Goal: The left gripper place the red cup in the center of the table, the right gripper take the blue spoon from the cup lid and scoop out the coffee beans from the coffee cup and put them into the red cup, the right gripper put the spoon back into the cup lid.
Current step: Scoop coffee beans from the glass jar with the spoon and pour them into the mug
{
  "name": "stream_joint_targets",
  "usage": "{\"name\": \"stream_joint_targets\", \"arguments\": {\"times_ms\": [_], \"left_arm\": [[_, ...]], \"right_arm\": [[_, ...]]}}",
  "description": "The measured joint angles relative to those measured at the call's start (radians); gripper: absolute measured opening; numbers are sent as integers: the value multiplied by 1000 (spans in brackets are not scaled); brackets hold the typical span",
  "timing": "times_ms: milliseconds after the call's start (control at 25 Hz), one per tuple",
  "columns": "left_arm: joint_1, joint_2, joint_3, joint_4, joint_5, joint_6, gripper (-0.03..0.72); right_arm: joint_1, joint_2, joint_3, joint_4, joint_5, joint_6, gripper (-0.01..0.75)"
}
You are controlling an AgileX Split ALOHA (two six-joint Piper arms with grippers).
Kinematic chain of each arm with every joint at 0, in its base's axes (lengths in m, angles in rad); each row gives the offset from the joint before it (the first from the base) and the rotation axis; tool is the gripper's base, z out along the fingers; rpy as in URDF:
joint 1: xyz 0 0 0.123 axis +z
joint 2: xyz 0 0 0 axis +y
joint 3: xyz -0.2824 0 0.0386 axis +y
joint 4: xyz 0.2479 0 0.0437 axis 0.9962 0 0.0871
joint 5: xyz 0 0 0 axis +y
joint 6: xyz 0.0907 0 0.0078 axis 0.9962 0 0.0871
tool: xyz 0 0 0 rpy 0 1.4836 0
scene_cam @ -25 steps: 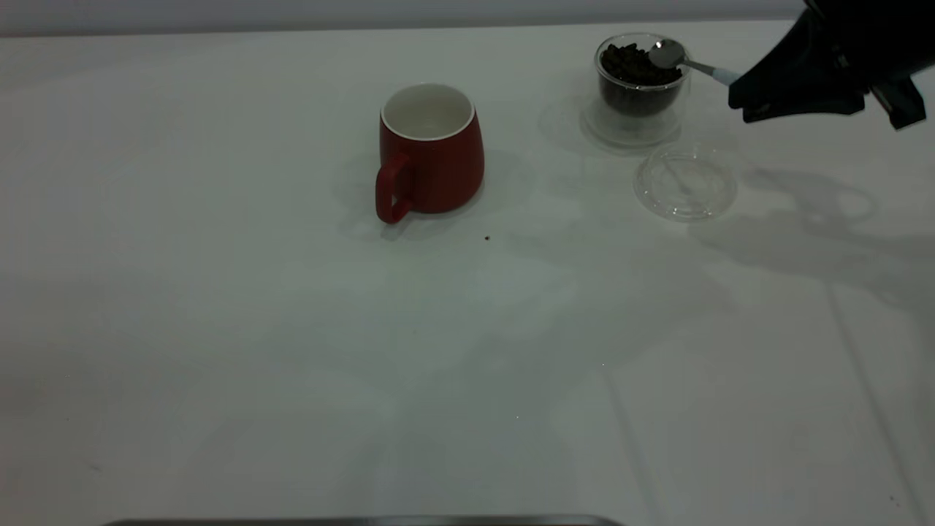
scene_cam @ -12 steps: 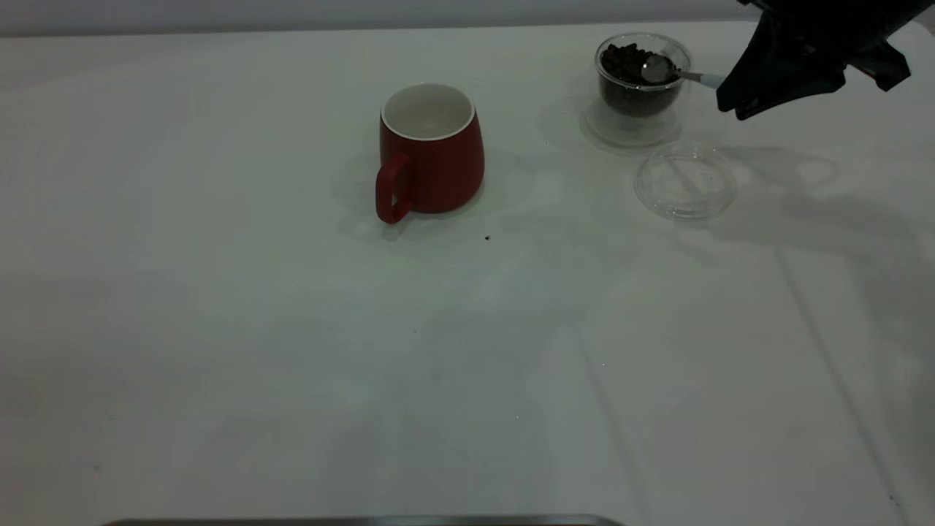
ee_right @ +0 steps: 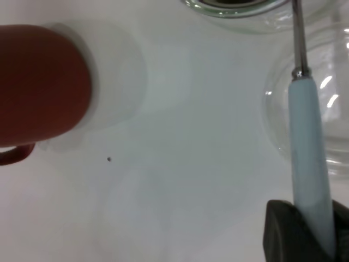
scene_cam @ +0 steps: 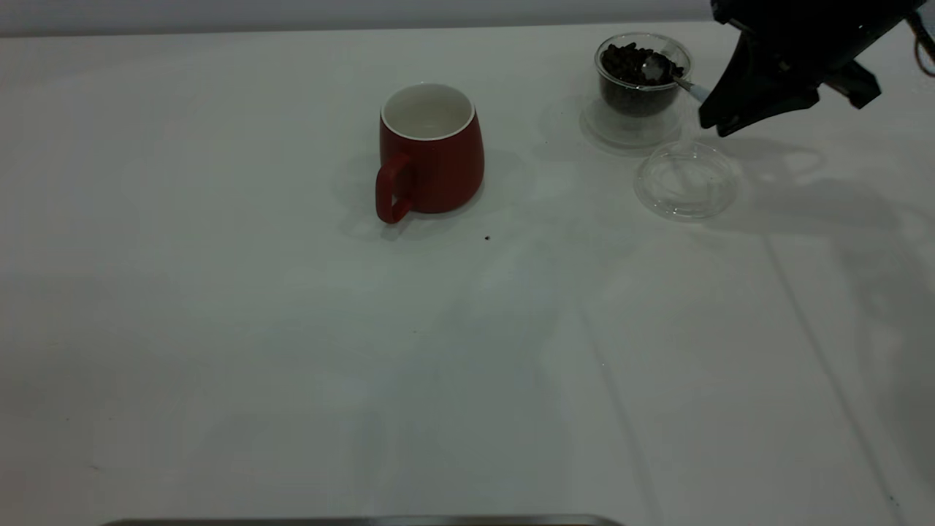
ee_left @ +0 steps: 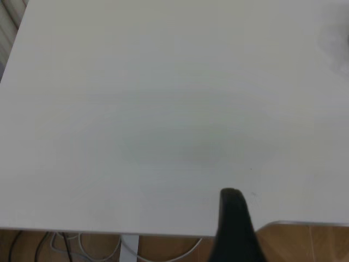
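Note:
The red cup (scene_cam: 431, 150) stands upright near the middle of the white table (scene_cam: 219, 329), handle toward the camera, its white inside bare. My right gripper (scene_cam: 714, 115) is shut on the pale handle of the blue spoon (scene_cam: 681, 82). The spoon's metal bowl dips into the coffee beans (scene_cam: 632, 61) inside the clear coffee cup (scene_cam: 641, 95) at the back right. The right wrist view shows the blue spoon (ee_right: 308, 158) clamped in that right gripper (ee_right: 313, 240), with the red cup (ee_right: 38, 82) off to one side. The cup lid (scene_cam: 685, 181) lies bare beside the coffee cup. My left gripper (ee_left: 235, 218) is parked above the table's edge.
A small dark speck (scene_cam: 487, 237) lies on the table in front of the red cup. In the left wrist view the table edge (ee_left: 109, 229) has wooden floor and cables beyond it. A dark strip (scene_cam: 365, 521) runs along the table's near edge.
My right gripper has moved left and lower toward the coffee cup. The spoon's bowl went from above the cup's rim down into the beans. The red cup and lid have not moved.

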Motion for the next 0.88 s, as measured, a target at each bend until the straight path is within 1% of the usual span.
{"name": "stream_joint_targets", "arguments": {"times_ms": [240,480,720,880], "left_arm": [[0,0,0,0,0,0,587],[0,0,0,0,0,0,587],[0,0,0,0,0,0,587],[0,0,0,0,0,0,587]], "right_arm": [[0,33,-42,59,41,1,114],[0,33,-43,128,70,-24,114],[-1,33,-43,155,87,-29,114],[-24,33,-44,174,119,-40,114]]}}
